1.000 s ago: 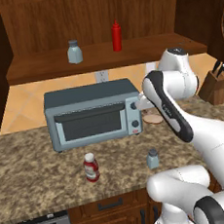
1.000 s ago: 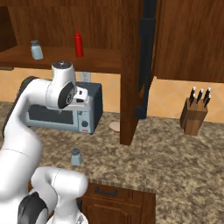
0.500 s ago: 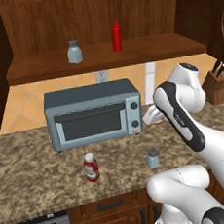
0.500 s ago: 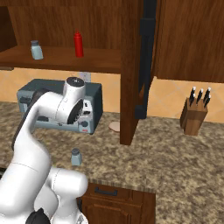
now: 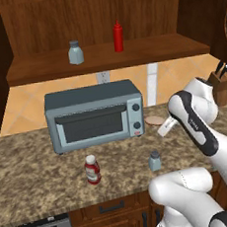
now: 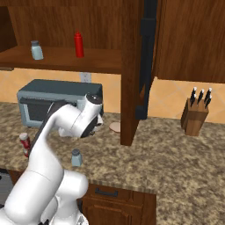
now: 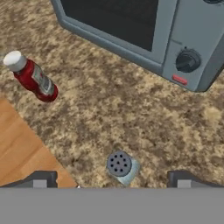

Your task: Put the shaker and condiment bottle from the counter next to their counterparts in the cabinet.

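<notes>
We are hovering our end effector (image 7: 111, 179), jaws spread wide and gripping nothing, over the shaker (image 7: 121, 166) standing on the tabletop (image 7: 131, 118), condiment bottle (image 7: 31, 77) left.

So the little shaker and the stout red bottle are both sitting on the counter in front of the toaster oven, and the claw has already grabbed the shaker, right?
Not quite. The shaker and the red bottle do stand on the counter before the toaster oven, but the gripper has grabbed nothing: the hand view shows its fingers spread wide, the shaker standing free between them.
</notes>
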